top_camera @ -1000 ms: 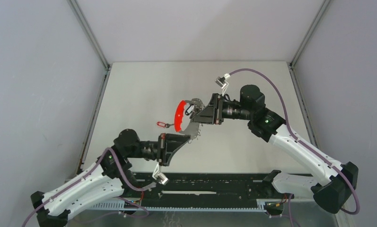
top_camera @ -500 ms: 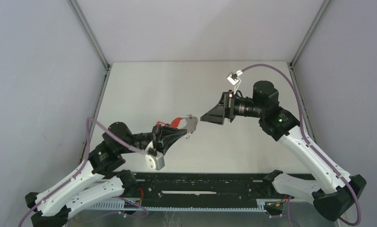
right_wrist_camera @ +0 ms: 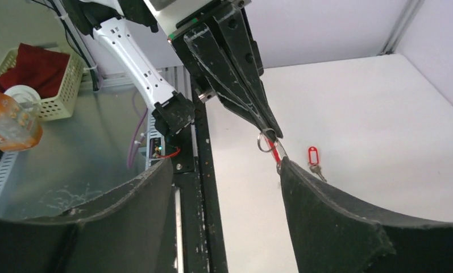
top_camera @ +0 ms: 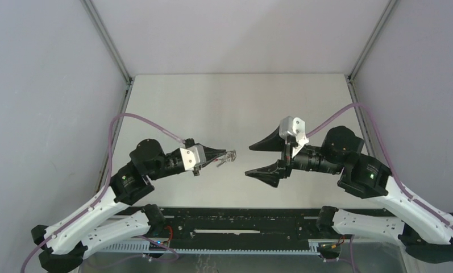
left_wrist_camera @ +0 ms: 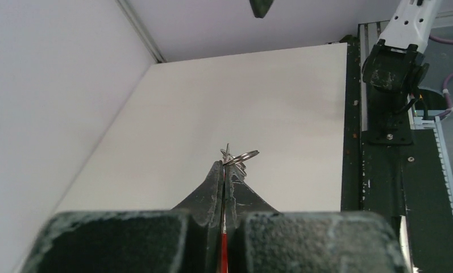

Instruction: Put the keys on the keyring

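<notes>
left gripper point(top_camera: 224, 157) pinches what seems the keyring point(left_wrist_camera: 240, 156); right gripper point(top_camera: 248, 161) gapes empty.

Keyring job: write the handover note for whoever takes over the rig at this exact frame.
Left gripper: shut on the keyring, held up above the table, small metal loops sticking out past its tips.
Right gripper: open, empty, facing the keyring with a gap between them.
Red-tagged key: lying loose on the table beneath the left gripper, not on the keyring.
Black-headed key: not visible in any view, so I cannot say whether it is on the keyring.
Left to do: pick up the red-tagged key, thread it on, then check for the black-headed key.
</notes>
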